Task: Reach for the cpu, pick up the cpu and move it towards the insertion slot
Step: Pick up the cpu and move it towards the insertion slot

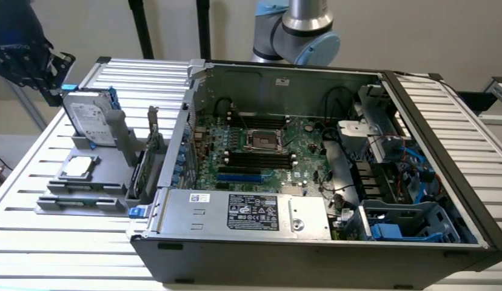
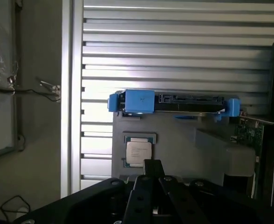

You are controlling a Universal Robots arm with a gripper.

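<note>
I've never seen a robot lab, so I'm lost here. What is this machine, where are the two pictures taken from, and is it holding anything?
This is one robot arm with a gripper, which serves as its hand. One camera stands off the arm; the other sits on its wrist and looks past the gripper. On the slatted table stands an open computer case, with the square insertion slot on its board. Beside it, a grey holder carries an upright hard drive and the flat cpu. The cpu lies there, not yet picked up.
</note>
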